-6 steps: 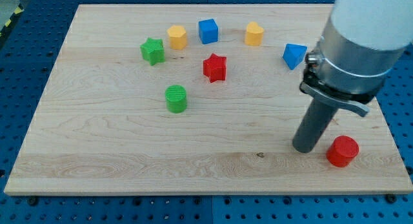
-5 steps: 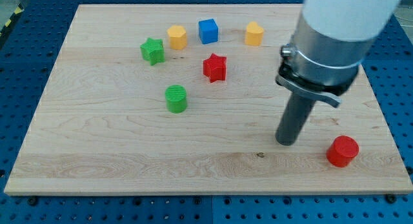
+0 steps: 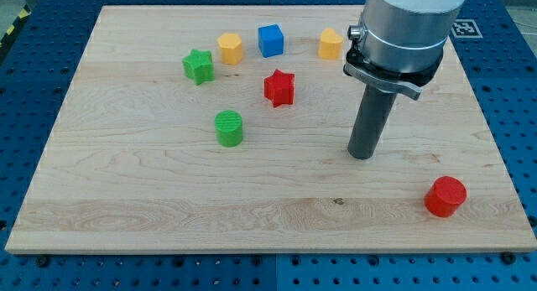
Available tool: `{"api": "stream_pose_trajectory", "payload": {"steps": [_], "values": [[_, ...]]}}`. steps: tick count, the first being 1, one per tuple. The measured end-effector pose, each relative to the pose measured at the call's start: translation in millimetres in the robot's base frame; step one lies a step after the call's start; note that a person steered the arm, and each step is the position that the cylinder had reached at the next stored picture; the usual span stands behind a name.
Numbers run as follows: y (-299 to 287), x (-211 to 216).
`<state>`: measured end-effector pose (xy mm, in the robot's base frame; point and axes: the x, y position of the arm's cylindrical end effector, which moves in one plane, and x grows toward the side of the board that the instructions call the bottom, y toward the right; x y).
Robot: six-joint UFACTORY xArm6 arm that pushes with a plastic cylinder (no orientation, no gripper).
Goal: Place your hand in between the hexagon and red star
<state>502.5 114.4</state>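
Note:
The red star (image 3: pixel 278 87) lies near the board's middle, toward the view's top. A yellow hexagon (image 3: pixel 230 48) sits up and to the left of it. Another yellow block (image 3: pixel 330 44) sits up and to the right of the star, just left of the arm. My tip (image 3: pixel 362 154) rests on the board to the right of and below the red star, well away from both yellow blocks.
A blue cube (image 3: pixel 270 39) sits between the two yellow blocks. A green star (image 3: pixel 198 65) is at the left, a green cylinder (image 3: pixel 228 127) below it. A red cylinder (image 3: pixel 444 196) lies at the lower right. The arm hides the spot where a blue block showed earlier.
My tip has slid left and toward the view's top, away from the red cylinder and closer to the red star. The arm now covers the blue block on the right.

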Motion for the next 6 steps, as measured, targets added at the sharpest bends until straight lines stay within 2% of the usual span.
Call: {"api": "stream_pose_trajectory", "payload": {"steps": [2,4,5,6], "values": [[-16.9,-48.5],[-50.5,-138.0],[-88.8,-157.7],[-131.6,-159.7]]}}
